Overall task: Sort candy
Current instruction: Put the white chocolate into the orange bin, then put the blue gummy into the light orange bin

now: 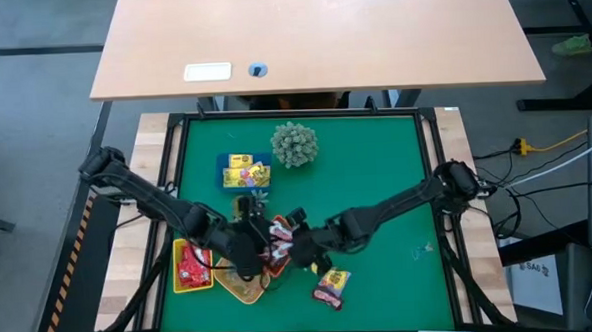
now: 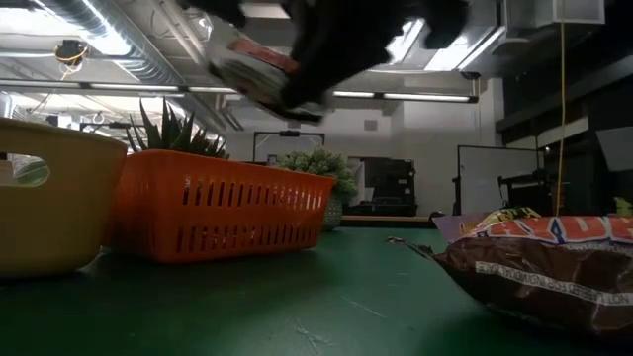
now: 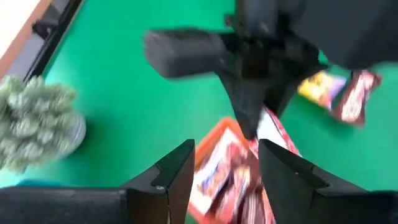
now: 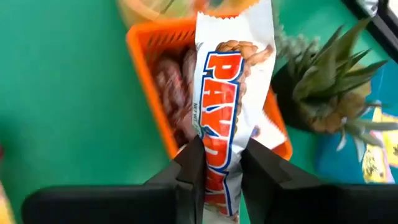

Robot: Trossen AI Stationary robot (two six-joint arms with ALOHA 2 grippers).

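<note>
The white PayDay bar was pinched at one end between your right gripper fingers and hung in the air directly over the orange tray, which already held several reddish wrapped candies. In the high view that same gripper sat near the middle of the front half of the green counter, right at the orange tray's edge. In the low view the bar was well above the tray's rim. Your left gripper was released, its fingers spread with nothing between them, and it hovered just beside the right gripper, over the same tray. To the left of the orange tray stood a yellow tray with red packets in it, and a rounded yellow bowl lay at the front between them. A brown packet and a yellow and purple one lay loose side by side on the counter to the right of the trays, apart from them. Farther back, yellow packets rested on a blue box, and a pale green spiky plant ball stood just beside it. A small spiky potted plant stood close behind the orange tray.
</note>
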